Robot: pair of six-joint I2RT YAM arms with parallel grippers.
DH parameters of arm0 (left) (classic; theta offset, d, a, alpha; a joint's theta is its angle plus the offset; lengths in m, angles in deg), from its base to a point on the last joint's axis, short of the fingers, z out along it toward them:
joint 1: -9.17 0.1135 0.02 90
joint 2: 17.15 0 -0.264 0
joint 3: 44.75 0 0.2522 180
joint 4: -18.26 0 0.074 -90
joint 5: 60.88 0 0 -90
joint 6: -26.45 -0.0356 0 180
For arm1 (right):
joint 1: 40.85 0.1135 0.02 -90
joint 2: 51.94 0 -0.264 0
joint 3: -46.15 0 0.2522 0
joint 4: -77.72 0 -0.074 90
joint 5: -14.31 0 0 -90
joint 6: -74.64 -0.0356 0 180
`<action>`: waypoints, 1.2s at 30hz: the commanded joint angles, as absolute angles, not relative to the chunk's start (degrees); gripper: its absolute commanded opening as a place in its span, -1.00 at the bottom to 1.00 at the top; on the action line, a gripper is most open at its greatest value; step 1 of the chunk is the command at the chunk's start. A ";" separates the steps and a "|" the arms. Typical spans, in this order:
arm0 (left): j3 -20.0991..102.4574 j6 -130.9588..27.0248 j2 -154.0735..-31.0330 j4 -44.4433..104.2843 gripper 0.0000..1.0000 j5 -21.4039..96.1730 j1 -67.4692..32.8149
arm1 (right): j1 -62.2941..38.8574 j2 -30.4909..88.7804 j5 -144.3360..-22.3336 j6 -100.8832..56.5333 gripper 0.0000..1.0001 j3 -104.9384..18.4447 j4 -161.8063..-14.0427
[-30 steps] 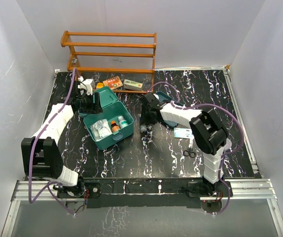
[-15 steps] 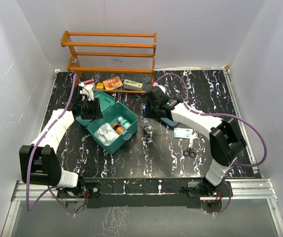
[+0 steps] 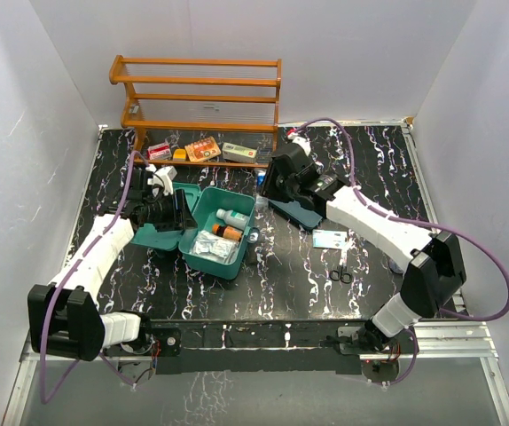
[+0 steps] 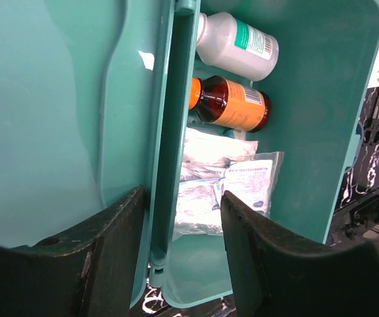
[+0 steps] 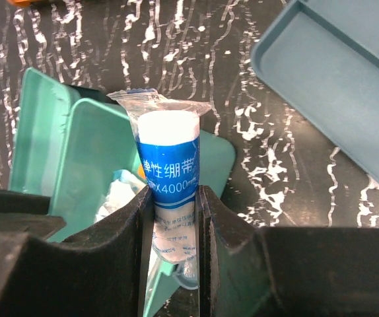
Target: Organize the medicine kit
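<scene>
The kit (image 3: 206,202) sits open on the table (image 3: 281,288), left of centre, with its lid (image 3: 155,232) swung out to its left. Inside the kit, a white bottle (image 4: 236,46) with a green label lies at the far end. A brown bottle (image 4: 232,105) with an orange label lies just beside it, and clear packets (image 4: 222,185) fill the near end.

The left gripper (image 3: 176,211) is at the kit's hinge edge. Its fingers (image 4: 110,251) are parted and straddle that edge, one over the lid and one inside the kit. A gap shows between the inner finger and the edge.

The right gripper (image 3: 268,184) hangs just off the kit's far right corner. Its fingers are clamped on a roll (image 5: 170,172), blue and white in a clear wrapper, which stands upright between them. From the right wrist view the kit shows below and behind the roll.

A darker tray (image 5: 348,79) lies on the table to the right of the kit, partly under the right arm. Farther right of the kit lie a small packet (image 3: 330,239) and a pair of scissors (image 3: 341,272), the scissors nearer the arms' bases. An orange rack (image 3: 197,84) stands behind the kit at the back of the table, with a few small boxes (image 3: 203,148) on its lowest shelf.
</scene>
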State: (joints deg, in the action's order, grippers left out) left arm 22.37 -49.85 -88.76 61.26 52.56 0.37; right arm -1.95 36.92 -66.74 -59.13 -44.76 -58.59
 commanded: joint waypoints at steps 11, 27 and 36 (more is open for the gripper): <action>27.42 -42.18 -84.29 64.11 0.03 47.89 -0.14 | 10.18 46.28 -60.45 -64.58 -0.53 -54.75 -64.74; 31.80 -29.23 -75.87 75.88 0.08 30.38 -0.14 | 15.00 63.78 -48.60 -75.49 -0.53 -65.65 -65.75; 33.33 -30.47 -77.10 76.24 0.08 31.60 -0.17 | 15.11 71.39 -47.20 -78.36 -0.49 -70.71 -61.26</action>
State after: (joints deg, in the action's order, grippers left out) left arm 30.48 -30.20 -76.94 74.83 31.12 -0.02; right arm 15.29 69.21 -50.13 -75.98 -67.42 -61.84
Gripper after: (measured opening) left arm 0.542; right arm 0.257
